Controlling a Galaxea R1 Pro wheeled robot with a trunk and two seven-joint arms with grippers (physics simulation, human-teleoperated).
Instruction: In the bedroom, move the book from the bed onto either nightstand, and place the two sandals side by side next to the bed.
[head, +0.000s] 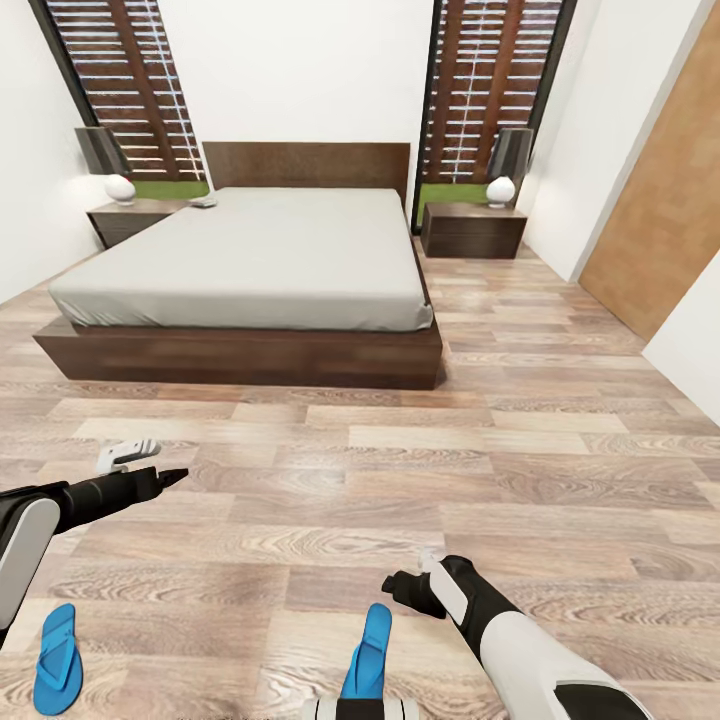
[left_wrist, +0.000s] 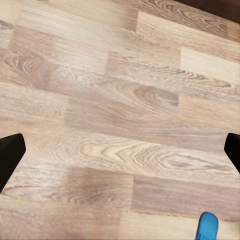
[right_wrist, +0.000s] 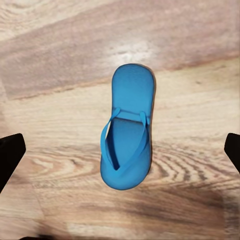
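Item count: two blue sandals (head: 56, 658) (head: 368, 652), one bed (head: 250, 260), two nightstands (head: 135, 218) (head: 472, 231), two lamps (head: 108, 160) (head: 505, 165), two slatted windows (head: 125, 80) (head: 490, 85), two pincers (head: 128, 455) (head: 405, 590).

Bed (head: 250, 255) ahead btwn two nightstands (head: 472, 230), sandals (head: 368, 655) on floor (head: 500, 460) nearby (apart)

Two dark-shaded lamps (head: 104, 163) (head: 508, 165) flank slatted window shutters (head: 131, 85), with a brown door (head: 668, 205) at right.

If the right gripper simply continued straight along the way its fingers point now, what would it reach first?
Most likely the blue sandal lying flat on the wood floor, centred between the open right gripper fingers; nothing appears in between, though depth is uncertain.
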